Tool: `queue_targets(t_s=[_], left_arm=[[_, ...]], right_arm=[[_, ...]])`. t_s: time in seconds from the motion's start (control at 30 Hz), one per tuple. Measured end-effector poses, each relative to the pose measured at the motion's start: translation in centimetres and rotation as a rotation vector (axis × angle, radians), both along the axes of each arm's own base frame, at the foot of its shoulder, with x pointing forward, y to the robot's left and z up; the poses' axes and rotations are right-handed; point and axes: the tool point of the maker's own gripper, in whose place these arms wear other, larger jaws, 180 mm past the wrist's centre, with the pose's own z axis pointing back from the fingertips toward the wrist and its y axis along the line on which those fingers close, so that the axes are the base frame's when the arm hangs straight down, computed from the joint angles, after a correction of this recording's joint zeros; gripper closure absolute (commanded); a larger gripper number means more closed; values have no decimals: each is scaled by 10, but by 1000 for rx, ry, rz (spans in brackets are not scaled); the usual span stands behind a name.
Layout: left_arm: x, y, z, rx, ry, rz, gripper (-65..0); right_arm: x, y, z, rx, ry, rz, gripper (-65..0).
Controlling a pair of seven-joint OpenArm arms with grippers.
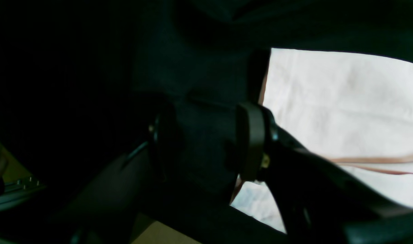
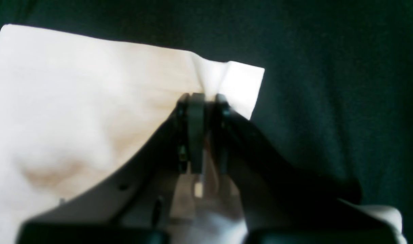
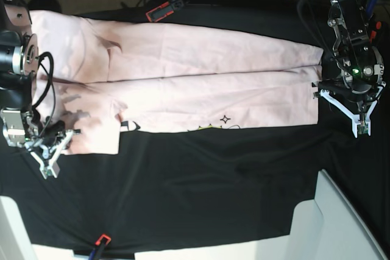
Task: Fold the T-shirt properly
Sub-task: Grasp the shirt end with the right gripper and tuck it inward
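Left wrist view
- Left tool: two dark, flat-faced, matte jaws stand apart; only black cloth shows between them.
- Black cloth: dull, soft weave with shallow folds, filling most of this view.
- T-shirt: pale pink cotton, lightly crumpled, just beside the left tool's nearer jaw; its straight edge runs along the black cloth, and a thin seam line crosses it low down.

Right wrist view
- Right tool: narrow dark jaws pressed together, pinching a small raised pleat of the T-shirt.
- T-shirt corner: squared and thin, just past the right tool, puckered where the jaws bite; the rest is smooth, with soft tan shadows.
- Black cloth: flat, fine-grained, dark green-black in this light, surrounding the shirt's corner.

Base view
- T-shirt: folded into a long pale pink band lying across the black cloth, with one lengthwise crease; a small black star and bits of lettering show at its near edge.
- Right tool: white angular frame at the band's sleeve end, on the fabric.
- Left tool: white triangular frame on the black cloth just beyond the band's opposite, straight-cut end.
- Counter: a pale strip showing past the near edge of the black cloth.
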Motion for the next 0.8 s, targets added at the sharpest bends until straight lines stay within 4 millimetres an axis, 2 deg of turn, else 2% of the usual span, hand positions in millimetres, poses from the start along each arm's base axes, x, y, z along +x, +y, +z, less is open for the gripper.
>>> queue_targets(t_s=[0.2,0.53,0.8], left_arm=[[2,-3,0,-5,-3,-6,-280],[3,-3,0,-3,-3,-7,-280],[3,-3,0,-2,-3,-9,-280]], right_arm=[[-2,-8,10,-70,-16,35,-4],[-16,-8,46,-209,-56,102,-3],[-74,-8,43,-309,52,136,-3]])
